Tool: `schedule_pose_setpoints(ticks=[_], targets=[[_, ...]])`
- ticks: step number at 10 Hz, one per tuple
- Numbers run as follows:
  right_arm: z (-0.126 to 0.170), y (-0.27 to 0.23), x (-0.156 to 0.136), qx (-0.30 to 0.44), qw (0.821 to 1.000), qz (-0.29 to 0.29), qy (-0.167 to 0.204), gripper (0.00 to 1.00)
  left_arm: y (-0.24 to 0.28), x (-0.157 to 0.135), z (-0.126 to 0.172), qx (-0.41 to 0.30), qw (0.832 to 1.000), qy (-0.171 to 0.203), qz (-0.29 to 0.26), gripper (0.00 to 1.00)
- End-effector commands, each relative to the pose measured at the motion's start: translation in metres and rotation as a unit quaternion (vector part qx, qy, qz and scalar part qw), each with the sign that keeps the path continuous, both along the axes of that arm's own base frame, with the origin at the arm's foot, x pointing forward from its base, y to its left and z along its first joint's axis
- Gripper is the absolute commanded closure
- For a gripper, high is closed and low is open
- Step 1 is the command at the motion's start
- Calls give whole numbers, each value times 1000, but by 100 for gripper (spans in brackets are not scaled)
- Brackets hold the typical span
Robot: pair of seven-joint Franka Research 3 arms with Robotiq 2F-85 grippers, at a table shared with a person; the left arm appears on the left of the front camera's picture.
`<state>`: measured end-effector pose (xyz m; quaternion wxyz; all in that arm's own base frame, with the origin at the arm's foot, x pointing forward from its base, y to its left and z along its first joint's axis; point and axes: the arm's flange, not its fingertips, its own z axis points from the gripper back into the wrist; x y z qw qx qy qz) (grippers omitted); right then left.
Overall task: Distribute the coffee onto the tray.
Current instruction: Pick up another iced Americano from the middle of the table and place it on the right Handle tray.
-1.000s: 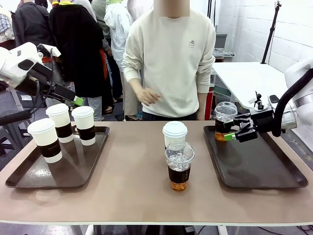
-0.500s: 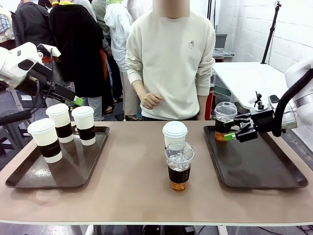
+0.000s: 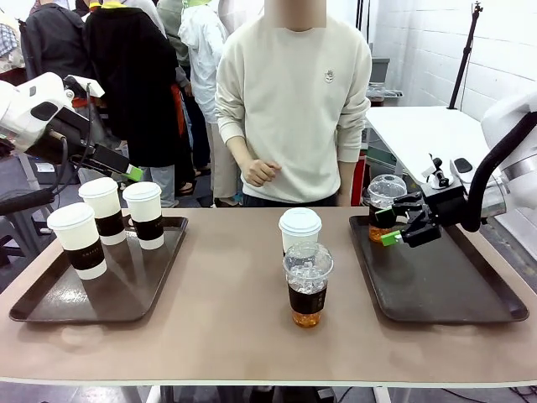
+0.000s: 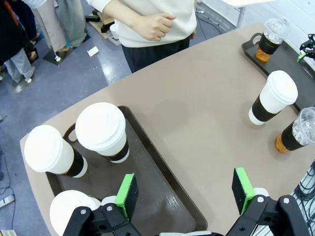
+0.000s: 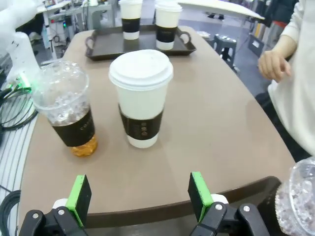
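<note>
Brown surface (image 3: 226, 336), busy room behind. Right pincer (image 3: 385, 227), wide open and empty, sits just beside the iced cup (image 3: 386, 201) on the right tray (image 3: 453, 294): placement looks done. Next: reach for the paper cup (image 3: 299, 228) or second iced cup (image 3: 308, 284) mid-surface. Left pincer (image 4: 185, 191) gapes empty.

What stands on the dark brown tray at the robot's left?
The dark brown tray holds three white lidded paper cups with brown sleeves. Their lids hide the contents.
</note>
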<state>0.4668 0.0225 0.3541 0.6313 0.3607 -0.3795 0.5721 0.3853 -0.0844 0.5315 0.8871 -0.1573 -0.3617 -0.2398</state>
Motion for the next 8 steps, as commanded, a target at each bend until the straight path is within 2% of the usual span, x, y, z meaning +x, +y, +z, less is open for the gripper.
schedule_pose_setpoints(ticks=[1,2,5,6,8], targets=[[5,1,-16,-15,1000,18,16,0,1,1,-2,-6,1000,1,1,0],[6,2,-23,-16,999,35,19,0,1,1,-2,-6,1000,1,1,0],[8,6,-37,-26,999,35,20,0,1,1,-2,-6,1000,1,1,0],[13,9,-38,-28,999,34,15,0,1,1,-2,-6,1000,1,1,0],[4,3,-29,-20,999,38,8,0,1,1,-2,-6,1000,1,1,0]])
